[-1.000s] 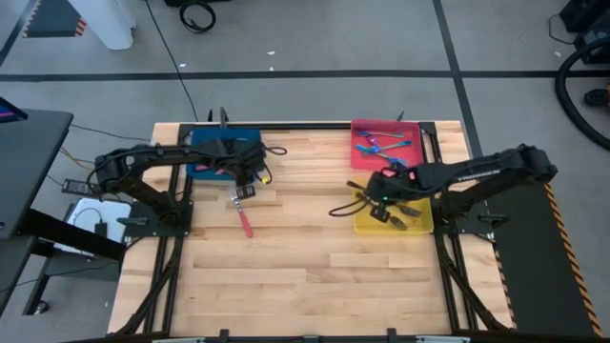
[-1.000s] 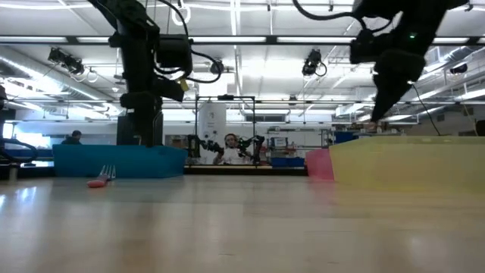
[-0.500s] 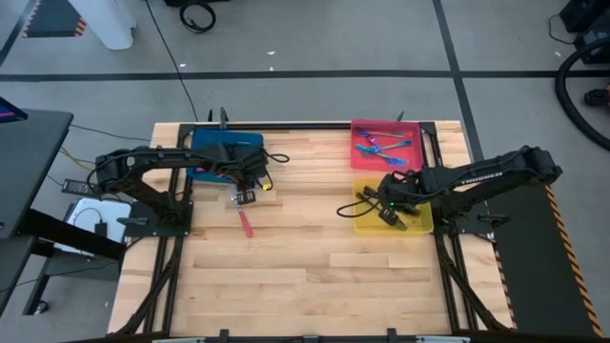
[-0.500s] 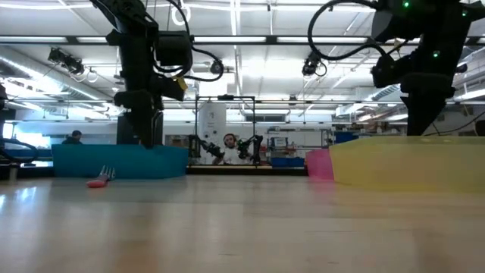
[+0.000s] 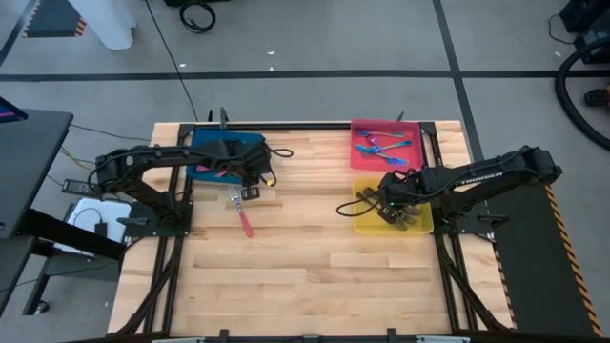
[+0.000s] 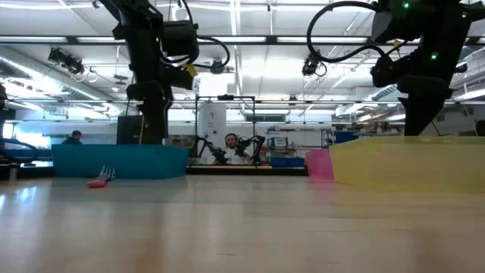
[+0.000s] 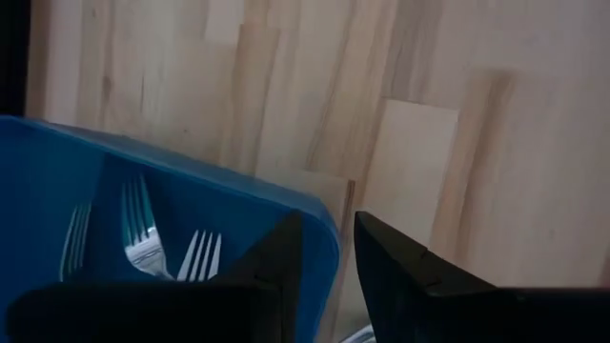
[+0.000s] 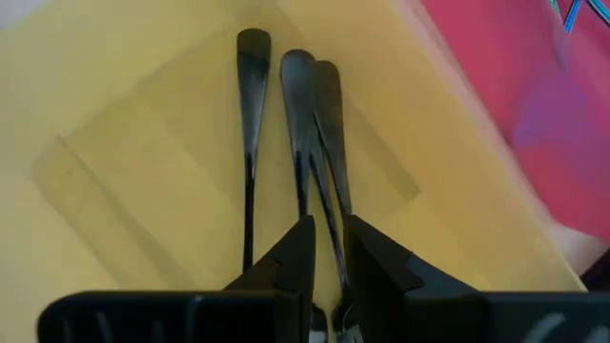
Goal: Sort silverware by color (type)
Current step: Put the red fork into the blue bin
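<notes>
A red-handled fork (image 5: 244, 217) lies flat on the table near the blue tray (image 5: 202, 143), its tines toward the tray. It shows in the low view too (image 6: 97, 182). My left gripper (image 5: 250, 189) hovers over the fork's tine end by the tray's corner, open by a narrow gap (image 7: 326, 233). Forks (image 7: 138, 233) with silver tines lie in the blue tray. My right gripper (image 5: 383, 202) is low in the yellow tray (image 5: 367, 225), part open over a dark grey fork (image 8: 301, 124). Two more dark forks (image 8: 251, 124) lie beside it. Blue iridescent forks (image 5: 381, 145) lie in the pink tray (image 5: 364, 128). My right gripper is part open over a dark grey fork at its neck (image 8: 307, 205), the two fingers lying along the fork. It comes slanting down into the yellow tray. The fork's handle (image 8: 297, 71) points away from the gripper and lies on the tray floor.
The blue tray sits at the table's far left; the pink tray is at the far right, with the yellow one just in front of it. Bare wood (image 5: 305, 248) lies between and nearer. A cable (image 5: 345, 208) loops beside the yellow tray.
My right gripper has moved a little toward the table's right edge and down into the yellow tray, then kept still. My left gripper has shifted slightly up and toward the far right, staying by the blue tray's corner. The red-handled fork has not moved.
</notes>
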Controlling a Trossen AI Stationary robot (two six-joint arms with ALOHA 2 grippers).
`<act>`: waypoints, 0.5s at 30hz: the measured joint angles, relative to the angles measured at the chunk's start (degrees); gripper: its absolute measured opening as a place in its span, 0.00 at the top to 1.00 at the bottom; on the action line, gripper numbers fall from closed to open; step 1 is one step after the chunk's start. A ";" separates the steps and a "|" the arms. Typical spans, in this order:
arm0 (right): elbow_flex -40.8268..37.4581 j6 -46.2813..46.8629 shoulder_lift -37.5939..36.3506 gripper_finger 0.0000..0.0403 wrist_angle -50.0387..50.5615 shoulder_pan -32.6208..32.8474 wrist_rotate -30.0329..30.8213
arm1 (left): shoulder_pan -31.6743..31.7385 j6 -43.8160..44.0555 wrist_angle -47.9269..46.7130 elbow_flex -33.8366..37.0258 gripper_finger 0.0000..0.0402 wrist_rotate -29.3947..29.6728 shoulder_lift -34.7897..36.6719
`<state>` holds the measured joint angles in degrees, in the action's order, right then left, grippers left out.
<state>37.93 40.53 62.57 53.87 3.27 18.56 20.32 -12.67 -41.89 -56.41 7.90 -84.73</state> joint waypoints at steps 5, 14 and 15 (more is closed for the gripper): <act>0.02 -1.27 0.00 0.84 0.00 -0.02 0.14 | -1.34 0.04 -6.01 -2.24 0.76 0.18 0.00; 0.11 -12.22 0.02 0.83 0.00 -0.22 5.88 | -8.25 0.37 -17.04 -2.42 0.76 -4.94 0.02; 0.11 -12.40 0.02 0.84 0.01 -0.50 6.53 | -9.05 0.44 -17.03 -2.31 0.76 -6.88 0.02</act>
<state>38.04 28.13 62.59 53.87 2.77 25.09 11.26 -12.23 -58.91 -58.72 1.02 -84.71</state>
